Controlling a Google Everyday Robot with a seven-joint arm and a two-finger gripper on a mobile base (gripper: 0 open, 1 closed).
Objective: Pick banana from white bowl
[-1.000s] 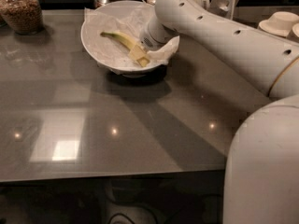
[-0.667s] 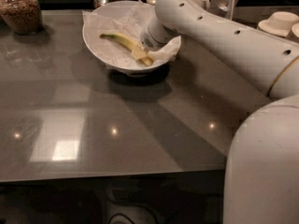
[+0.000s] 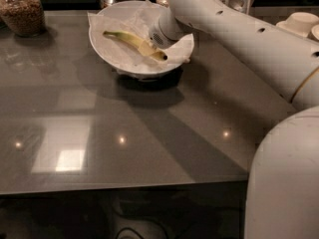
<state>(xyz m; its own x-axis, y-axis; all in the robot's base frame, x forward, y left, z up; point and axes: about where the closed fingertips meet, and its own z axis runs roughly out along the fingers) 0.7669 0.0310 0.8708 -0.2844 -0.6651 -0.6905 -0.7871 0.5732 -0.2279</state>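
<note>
Grey and shiny, the table (image 3: 124,148) stretches away from you. On its far half stands the white bowl (image 3: 99,51). The banana (image 3: 127,38) lies inside it on crumpled white paper (image 3: 142,14). Its green stem end points left. Its dark tip points right and a little toward you.

The end effector (image 3: 152,45) is down in the bowl, at the right part of the banana. The round wrist hides most of it. It is clamped on the banana.

The job right now looks like lifting the banana. Make sure you lift only the banana and not the paper under it. Squeeze softly, because a banana squashes easily. Lift slowly and straight up, so the bowl does not tip or slide. If the paper starts to come up too, stop and try again.

Now the arm. The robot's big white body (image 3: 284,183) is close to you on the right. From there the white arm (image 3: 249,39) reaches away and to the left, over the bowl's right edge, and its wrist bends down into the bowl.

Farther back are a jar of brown bits (image 3: 20,11) on the left and beige dishes (image 3: 301,21) on the right. Keep the arm away from both.
</note>
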